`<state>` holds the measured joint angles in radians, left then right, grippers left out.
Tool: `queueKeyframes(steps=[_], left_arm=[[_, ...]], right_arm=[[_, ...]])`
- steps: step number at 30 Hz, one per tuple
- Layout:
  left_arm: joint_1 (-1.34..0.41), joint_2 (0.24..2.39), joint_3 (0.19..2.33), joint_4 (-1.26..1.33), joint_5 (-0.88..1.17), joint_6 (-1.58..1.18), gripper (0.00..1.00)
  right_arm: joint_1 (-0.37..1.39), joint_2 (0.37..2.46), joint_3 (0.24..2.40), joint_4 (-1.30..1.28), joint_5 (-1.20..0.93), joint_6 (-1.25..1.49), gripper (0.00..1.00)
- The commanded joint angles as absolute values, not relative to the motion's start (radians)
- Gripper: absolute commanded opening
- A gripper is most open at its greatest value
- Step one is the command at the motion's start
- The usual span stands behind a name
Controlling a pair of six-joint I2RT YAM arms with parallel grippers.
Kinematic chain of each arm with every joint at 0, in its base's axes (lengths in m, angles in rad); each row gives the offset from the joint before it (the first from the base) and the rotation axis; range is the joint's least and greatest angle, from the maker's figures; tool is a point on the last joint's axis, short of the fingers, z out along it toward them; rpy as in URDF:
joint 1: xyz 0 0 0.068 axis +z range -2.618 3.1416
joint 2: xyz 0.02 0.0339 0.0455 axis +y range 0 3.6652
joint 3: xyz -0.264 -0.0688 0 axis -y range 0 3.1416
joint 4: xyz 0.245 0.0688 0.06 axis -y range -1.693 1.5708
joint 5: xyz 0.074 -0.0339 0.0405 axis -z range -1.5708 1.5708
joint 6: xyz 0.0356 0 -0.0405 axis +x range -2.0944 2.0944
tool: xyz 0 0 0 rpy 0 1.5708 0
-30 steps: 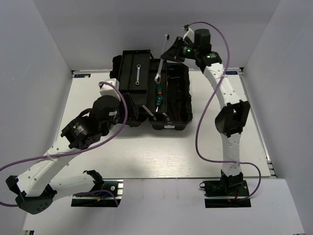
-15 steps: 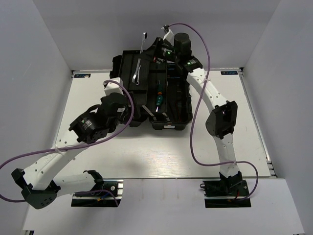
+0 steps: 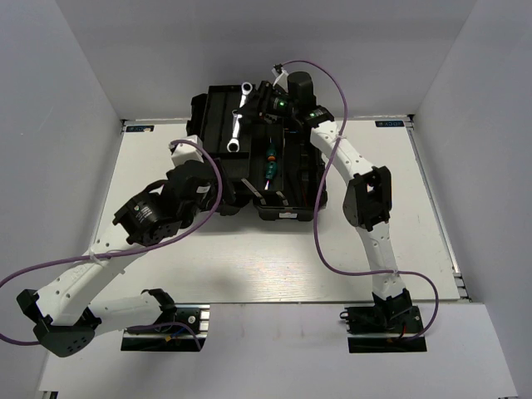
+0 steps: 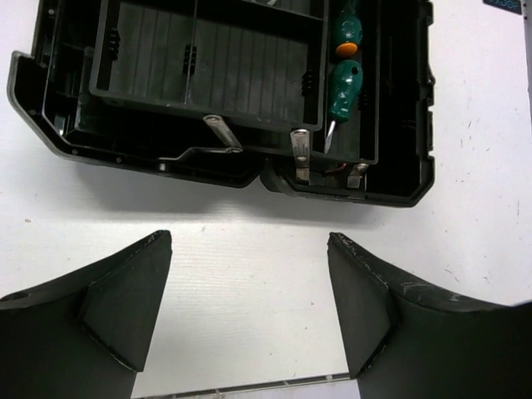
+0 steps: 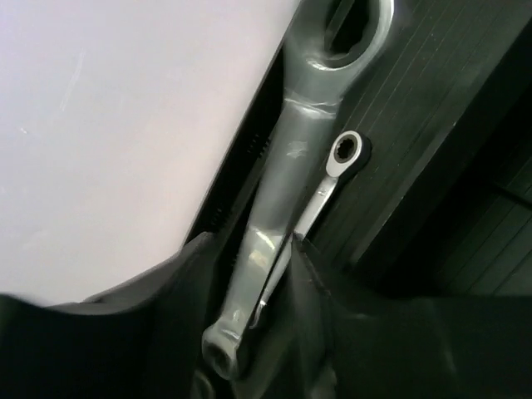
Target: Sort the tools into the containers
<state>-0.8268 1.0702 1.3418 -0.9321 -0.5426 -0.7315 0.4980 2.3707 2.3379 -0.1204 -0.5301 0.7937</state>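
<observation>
My right gripper (image 3: pixel 263 100) is opening to let go of the larger silver wrench (image 3: pixel 245 88) over the left tray of the black toolbox (image 3: pixel 218 104). In the right wrist view the wrench (image 5: pixel 278 199) runs between my fingers. The smaller wrench (image 5: pixel 326 179) lies in the tray beneath it, and also shows in the top view (image 3: pixel 236 131). Two green-handled screwdrivers (image 3: pixel 269 163) lie in the middle compartment and also show in the left wrist view (image 4: pixel 344 83). My left gripper (image 4: pixel 248 241) is open and empty over the table before the toolbox. The hex keys do not show.
The toolbox's near edge with its metal latches (image 4: pixel 299 150) faces my left gripper. White walls close in the table (image 3: pixel 274 258) on the left, back and right. Purple cables loop beside both arms.
My right gripper has swung left with the larger wrench, from above the box's right half to over the left tray. My left gripper has hardly moved.
</observation>
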Motion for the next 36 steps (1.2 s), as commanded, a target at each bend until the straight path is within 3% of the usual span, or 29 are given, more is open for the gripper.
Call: queueKeyframes(steps=[1,6,10,13,15,16,18,19,22,24,25,26,28,30,31,34,35,36], left_arm=[[-0.83,1.051,1.367,-0.989,-0.574,-0.771,0.86],[-0.83,1.087,1.367,-1.058,-0.617,-0.853,0.87],[-0.819,1.129,1.396,-1.106,-0.662,-0.89,0.88],[-0.819,1.158,1.423,-1.15,-0.728,-0.931,0.88],[-0.81,1.17,1.424,-1.126,-0.756,-0.943,0.9],[-0.81,1.17,1.411,-1.109,-0.782,-0.934,0.78],[-0.783,1.17,1.399,-1.071,-0.802,-0.934,0.52],[-0.77,1.17,1.399,-1.071,-0.811,-0.934,0.32],[-0.697,1.151,1.365,-1.042,-0.811,-0.943,0.19],[-0.623,1.128,1.33,-0.976,-0.77,-0.931,0.22],[-0.599,1.127,1.321,-0.956,-0.753,-0.92,0.27],[-0.574,1.118,1.321,-0.939,-0.733,-0.892,0.44],[-0.49,1.155,1.333,-0.89,-0.652,-0.85,0.53],[-0.428,1.25,1.402,-0.881,-0.563,-0.795,0.64],[-0.373,1.284,1.437,-0.881,-0.545,-0.778,0.65],[-0.258,1.367,1.575,-0.855,-0.48,-0.701,0.67],[-0.23,1.426,1.644,-0.854,-0.445,-0.677,0.67],[-0.204,1.463,1.684,-0.876,-0.43,-0.652,0.67]], right_arm=[[0.497,2.336,2.353,-0.097,-0.544,0.741,0.5],[0.485,2.278,2.353,-0.173,-0.549,0.646,0.6],[0.472,2.2,2.318,-0.264,-0.52,0.551,0.6],[0.463,2.111,2.28,-0.334,-0.499,0.463,0.5],[0.457,2.07,2.235,-0.392,-0.497,0.399,0.16],[0.456,1.992,2.218,-0.412,-0.494,0.347,0.0],[0.446,1.909,2.142,-0.478,-0.488,0.267,0.0],[0.443,1.858,2.117,-0.529,-0.492,0.223,0.0],[0.422,1.757,1.946,-0.656,-0.497,0.111,0.0],[0.41,1.668,1.861,-0.725,-0.502,0.048,0.0],[0.403,1.646,1.806,-0.785,-0.5,0.005,0.18],[0.397,1.591,1.778,-0.799,-0.499,-0.033,0.27],[0.382,1.542,1.674,-0.851,-0.511,-0.104,0.49],[0.373,1.513,1.608,-0.906,-0.512,-0.155,0.5],[0.367,1.496,1.594,-0.942,-0.512,-0.179,0.47],[0.342,1.439,1.51,-0.974,-0.512,-0.196,0.25],[0.333,1.427,1.47,-0.959,-0.508,-0.199,0.06],[0.328,1.383,1.432,-0.953,-0.5,-0.202,0.0]])
